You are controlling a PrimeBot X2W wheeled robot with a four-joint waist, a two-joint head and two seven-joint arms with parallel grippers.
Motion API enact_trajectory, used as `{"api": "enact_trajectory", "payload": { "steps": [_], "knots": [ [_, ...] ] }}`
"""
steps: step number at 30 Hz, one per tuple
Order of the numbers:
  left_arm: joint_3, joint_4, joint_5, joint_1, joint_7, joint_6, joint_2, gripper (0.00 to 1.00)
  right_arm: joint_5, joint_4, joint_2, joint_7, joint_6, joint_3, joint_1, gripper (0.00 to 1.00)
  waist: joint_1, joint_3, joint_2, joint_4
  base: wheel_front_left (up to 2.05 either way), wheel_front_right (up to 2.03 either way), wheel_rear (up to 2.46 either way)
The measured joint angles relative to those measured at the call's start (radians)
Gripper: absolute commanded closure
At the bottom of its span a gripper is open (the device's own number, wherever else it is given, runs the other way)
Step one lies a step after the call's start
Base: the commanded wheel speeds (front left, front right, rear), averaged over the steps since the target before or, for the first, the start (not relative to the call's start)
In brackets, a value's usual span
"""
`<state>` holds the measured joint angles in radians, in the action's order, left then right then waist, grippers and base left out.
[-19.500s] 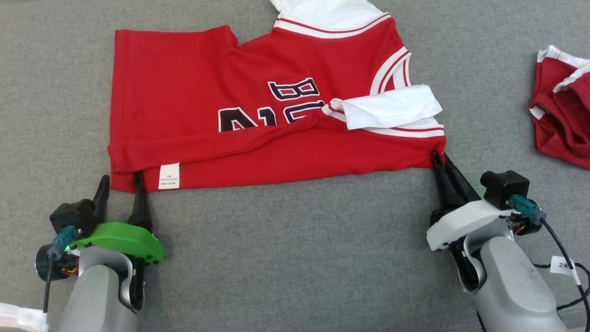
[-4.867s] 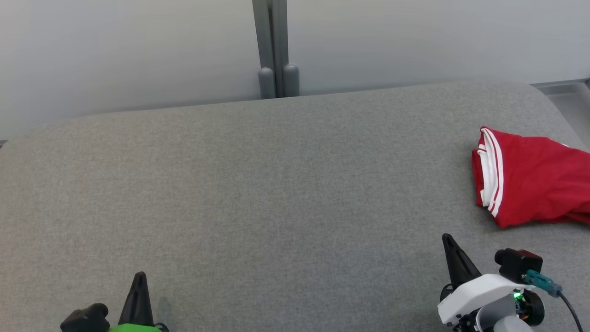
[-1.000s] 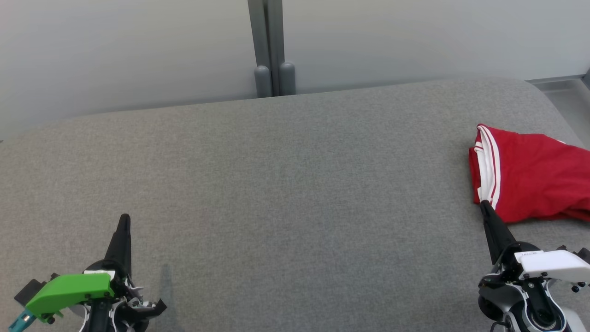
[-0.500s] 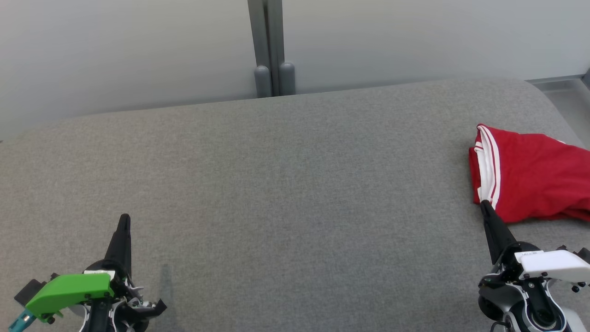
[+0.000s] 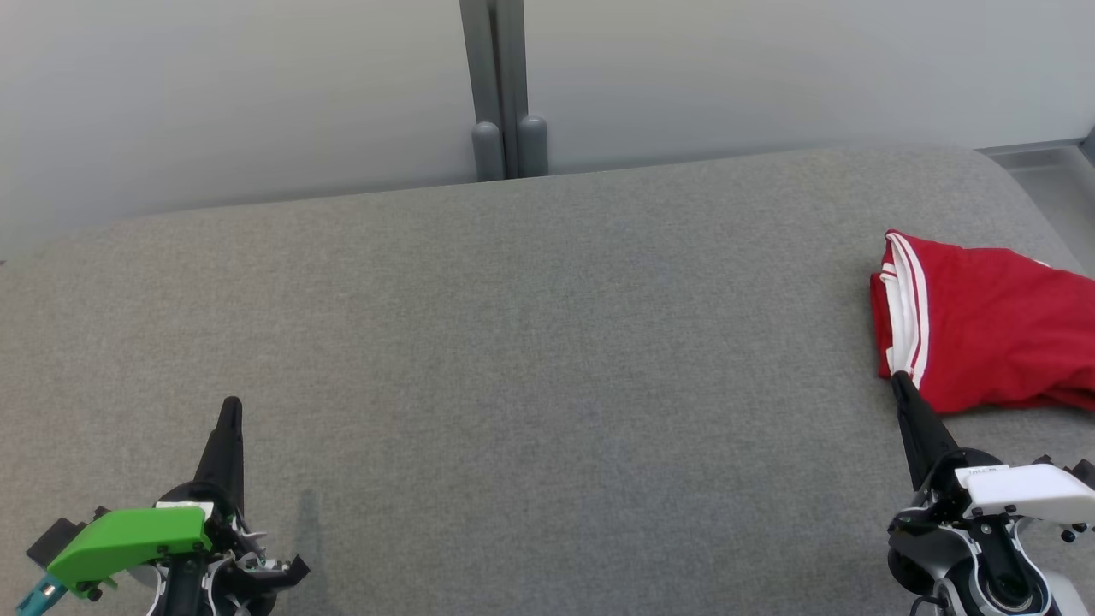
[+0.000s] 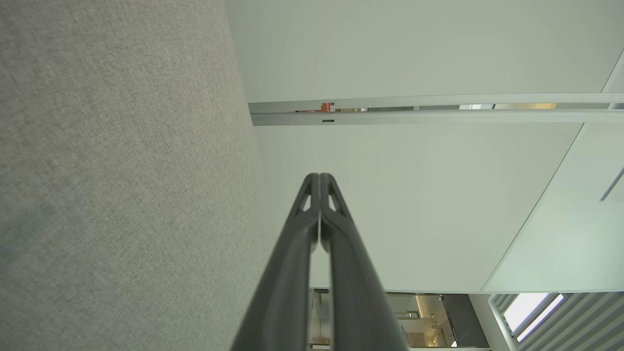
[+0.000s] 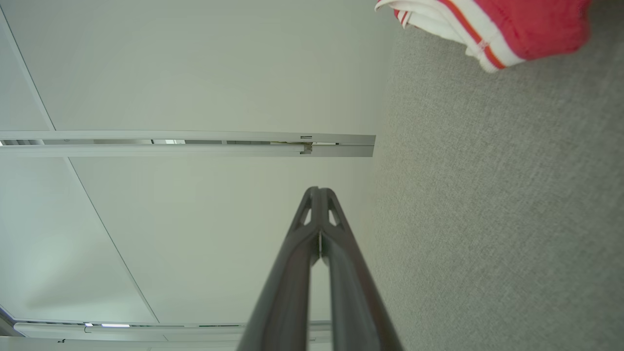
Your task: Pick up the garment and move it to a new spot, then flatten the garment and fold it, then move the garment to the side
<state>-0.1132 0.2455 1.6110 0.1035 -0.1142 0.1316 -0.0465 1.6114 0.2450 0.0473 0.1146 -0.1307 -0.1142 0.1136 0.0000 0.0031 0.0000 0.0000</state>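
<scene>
Lying at the right of the grey fabric cushion [image 5: 513, 342], the folded red white-trimmed jersey [image 5: 992, 334] looks done; left gripper [image 5: 229, 406] and right gripper [image 5: 896, 379], closed tight and empty, have already retreated

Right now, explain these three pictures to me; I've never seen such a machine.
This is a two-armed robot. One picture comes from a camera on its head, looking down at a grey padded surface. The other two come from wrist cameras, looking along each gripper's two dark fingers. The left gripper and right gripper are both shut and hold nothing. A folded red shirt with white trim lies at the surface's right side, near the right gripper's tip.
</scene>
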Motion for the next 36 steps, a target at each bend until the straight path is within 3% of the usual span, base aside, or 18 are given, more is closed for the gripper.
{"api": "enact_trajectory", "payload": {
  "steps": [36],
  "knots": [
    [0.000,0.000,0.000,0.000,0.000,0.000,0.000,1.00,0.000,0.000,0.000,0.000,0.000,0.000,0.000,1.00,0.0000,0.000,0.0000,0.000,0.00,0.00,0.00]
  ]
}}
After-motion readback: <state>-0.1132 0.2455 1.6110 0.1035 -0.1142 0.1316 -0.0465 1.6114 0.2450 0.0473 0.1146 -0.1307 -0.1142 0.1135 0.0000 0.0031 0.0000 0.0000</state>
